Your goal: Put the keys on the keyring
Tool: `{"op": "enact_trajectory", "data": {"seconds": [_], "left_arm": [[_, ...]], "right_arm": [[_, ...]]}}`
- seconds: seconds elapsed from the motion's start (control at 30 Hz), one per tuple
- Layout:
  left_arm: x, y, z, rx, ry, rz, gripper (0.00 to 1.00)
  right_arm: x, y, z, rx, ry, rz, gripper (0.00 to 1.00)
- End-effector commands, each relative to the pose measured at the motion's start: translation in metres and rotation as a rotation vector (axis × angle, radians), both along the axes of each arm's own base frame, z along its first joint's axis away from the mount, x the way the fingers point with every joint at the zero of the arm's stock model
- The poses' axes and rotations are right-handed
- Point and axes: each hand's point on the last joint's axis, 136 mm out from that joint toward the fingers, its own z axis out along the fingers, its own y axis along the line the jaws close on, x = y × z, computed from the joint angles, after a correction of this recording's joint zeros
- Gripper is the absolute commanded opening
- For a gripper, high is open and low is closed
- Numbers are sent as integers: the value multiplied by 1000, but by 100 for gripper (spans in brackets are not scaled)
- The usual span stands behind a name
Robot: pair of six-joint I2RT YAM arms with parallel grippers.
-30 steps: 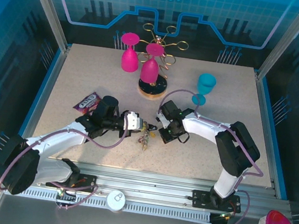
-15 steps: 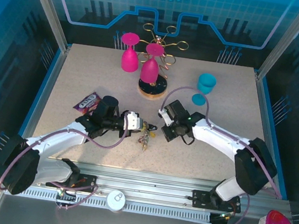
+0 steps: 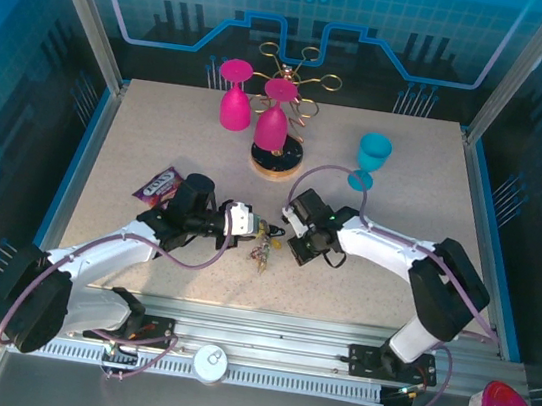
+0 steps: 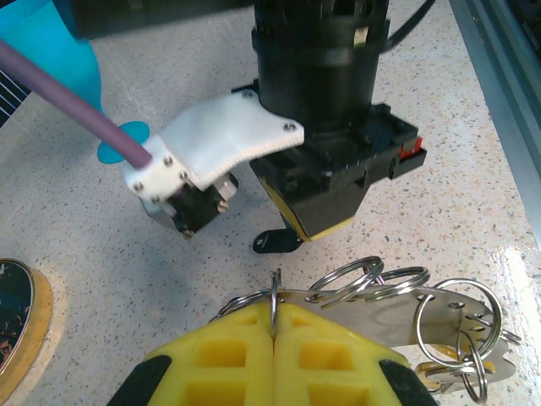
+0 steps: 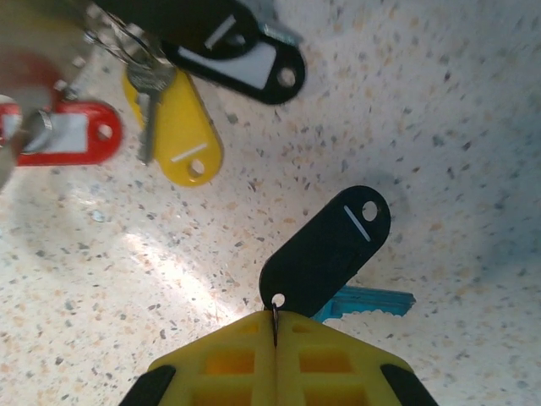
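Note:
My left gripper [image 4: 275, 311] is shut on a thin silver ring, the keyring [image 4: 275, 288], whose loop runs out to both sides at a flat metal plate [image 4: 423, 317] strung with several split rings. In the top view the left gripper [image 3: 251, 224] holds this bundle of keys [image 3: 265, 245] at the table's front middle. My right gripper [image 5: 275, 317] is shut on the small ring of a key with a black tag [image 5: 325, 251] and a blue blade [image 5: 368, 302]. Yellow-tagged [image 5: 182, 127], red-tagged [image 5: 72, 134] and another black-tagged key [image 5: 245, 63] lie just beyond. The right gripper [image 3: 296, 251] hangs right of the bundle.
A wooden rack [image 3: 275, 158] with gold wire loops and a pink wine glass [image 3: 270, 122] stands at the back middle, with another pink glass [image 3: 235, 97] to its left. A blue glass [image 3: 371, 157] stands behind the right arm. A purple packet [image 3: 160, 183] lies beside the left arm.
The right arm's elbow swung out to the right and partly back while its gripper stayed close to the keys. The left arm has not moved.

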Motion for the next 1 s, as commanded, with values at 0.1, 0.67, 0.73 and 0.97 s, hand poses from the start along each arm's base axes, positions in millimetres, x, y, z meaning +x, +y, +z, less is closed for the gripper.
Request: {"op": "enact_trajectory", "data": {"seconds": [0.1,0.67,0.73,0.97], "left_arm": [[-3,-1,-3,12,-8,-15,0],[-3,-1,-2,11,-8,-17,0],[-3,-1,-2,11,-9,-17,0],[-3,-1,-3,12,-8,-16,0]], "right_arm": [[-4,-2,-15,-24,76,-55,0],[-4,-6,-16,-36,95,-63,10],[-4,-6,-16,-39,95,-62,12],[-3,-5,-13,-33,90,-61,15]]}}
